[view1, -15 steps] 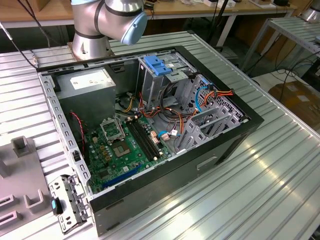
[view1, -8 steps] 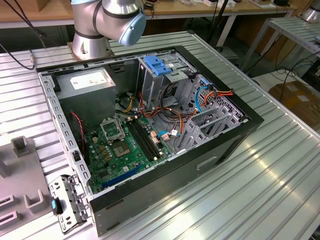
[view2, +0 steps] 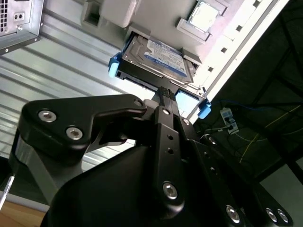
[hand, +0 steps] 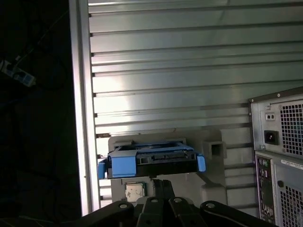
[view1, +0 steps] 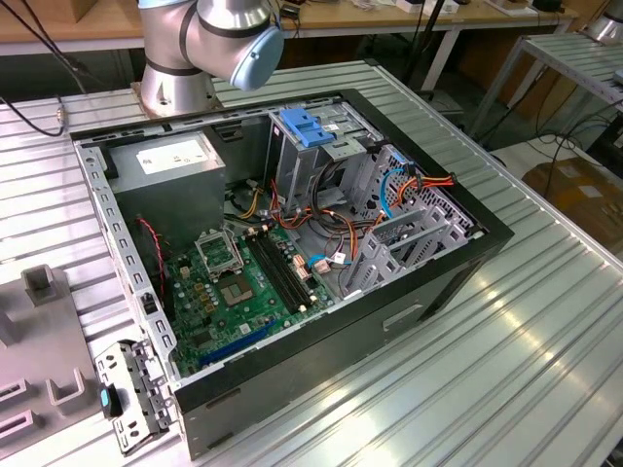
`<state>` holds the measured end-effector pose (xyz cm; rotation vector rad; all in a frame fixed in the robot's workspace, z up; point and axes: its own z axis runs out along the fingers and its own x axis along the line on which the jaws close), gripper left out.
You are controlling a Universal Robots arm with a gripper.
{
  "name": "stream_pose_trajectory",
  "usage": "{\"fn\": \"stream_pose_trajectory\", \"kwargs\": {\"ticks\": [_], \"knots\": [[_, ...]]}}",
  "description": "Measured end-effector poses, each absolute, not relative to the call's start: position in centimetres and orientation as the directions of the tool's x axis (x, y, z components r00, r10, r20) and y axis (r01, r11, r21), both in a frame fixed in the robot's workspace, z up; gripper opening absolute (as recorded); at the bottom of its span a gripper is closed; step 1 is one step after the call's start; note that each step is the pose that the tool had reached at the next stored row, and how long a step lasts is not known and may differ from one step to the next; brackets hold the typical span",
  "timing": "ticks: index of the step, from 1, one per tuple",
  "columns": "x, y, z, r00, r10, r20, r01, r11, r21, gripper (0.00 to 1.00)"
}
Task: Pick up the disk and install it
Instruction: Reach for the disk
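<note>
Pick-up stage, disk not yet grasped: the gripper (view2: 164, 92) hangs with its jaws apparently closed on nothing, tips just short of the near edge of the disk (view2: 154, 59). The disk stands on edge in a grey holder (view2: 161, 21) on the ribbed table (view2: 61, 61), outside the open computer case (view1: 292, 375). A grasp would call for jaws opened to span its blue rails.

disk (hand: 151, 158) on grey fixture (hand: 215, 163) | tool (hand: 161, 185) close beside disk | ribbed metal table (hand: 189, 56) | computer case (hand: 279, 142) near fixture
</note>
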<state>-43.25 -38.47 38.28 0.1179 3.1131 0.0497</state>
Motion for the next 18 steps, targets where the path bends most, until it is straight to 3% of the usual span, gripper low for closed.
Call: {"fn": "stream_pose_trajectory", "kwargs": {"ticks": [18], "knots": [[-43.51, -38.46, 38.29, -0.997, 0.076, -0.025, 0.075, 0.997, 0.031, 0.11]]}}
